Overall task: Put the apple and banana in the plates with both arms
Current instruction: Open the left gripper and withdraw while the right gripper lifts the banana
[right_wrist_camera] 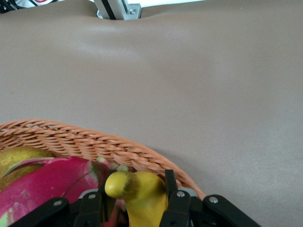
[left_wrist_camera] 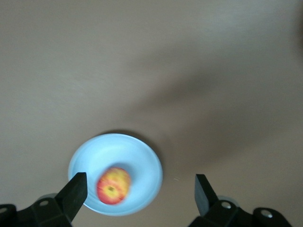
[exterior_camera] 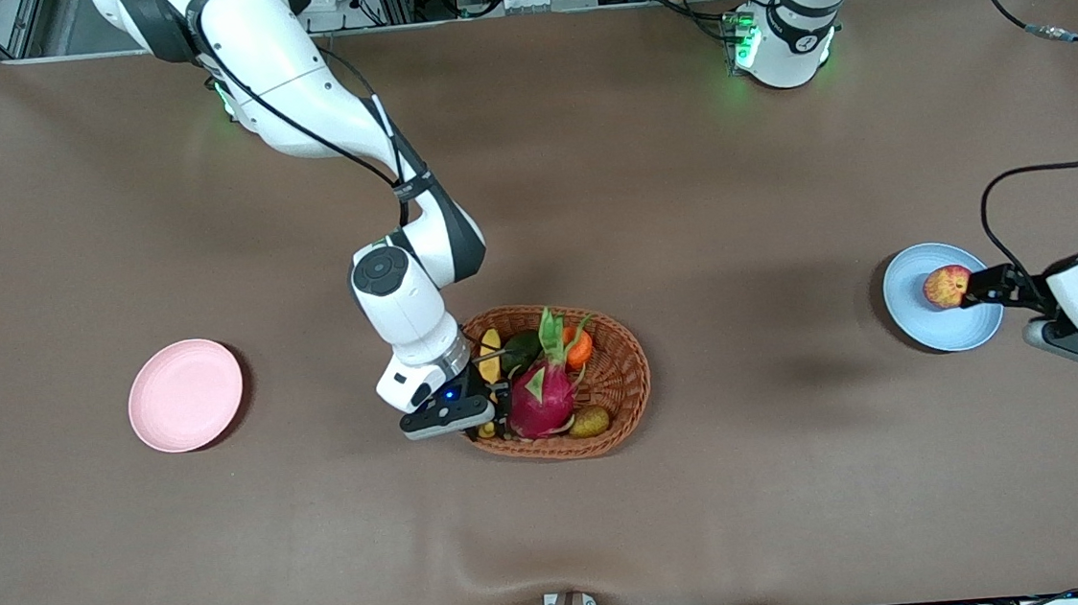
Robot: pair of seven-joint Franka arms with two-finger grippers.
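A: Jaws status? Right gripper [right_wrist_camera: 137,201] has its jaws closing on the banana [right_wrist_camera: 142,196], fingers on both sides of it, down in the wicker basket [exterior_camera: 626,373] at mid-surface.

B: And the left gripper [left_wrist_camera: 139,187]?

A: Jaws spread wide, nothing held. It sits over the edge of the blue plate [exterior_camera: 911,316] at the left arm's end of the surface. In the left wrist view both fingertips [left_wrist_camera: 75,189] show, well apart, with the plate [left_wrist_camera: 137,156] under the gap.

B: Apple?

A: Apple [exterior_camera: 947,287] lies in the blue plate, red with yellow patches. Left wrist view has it [left_wrist_camera: 113,185] close to one fingertip; can't tell if they touch.

B: Banana position?

A: In the basket, along the rim on the right arm's side. Front view shows both yellow ends [exterior_camera: 489,345] sticking out past the gripper [exterior_camera: 501,404]; the middle is hidden under the gripper body. Right wrist view shows its stubby tip just inside the wicker rim [right_wrist_camera: 94,142], beside the dragon fruit [right_wrist_camera: 52,182].

B: Other contents?

A: Dragon fruit [exterior_camera: 542,394] in the middle, orange fruit [exterior_camera: 580,347] farther from the front camera than it, pear [exterior_camera: 589,422] nearer. Something dark green sits beside the banana; can't identify it.

B: Pink plate?

A: Pink plate [exterior_camera: 186,395] on the surface [exterior_camera: 684,185] at the right arm's end, well apart from the basket.
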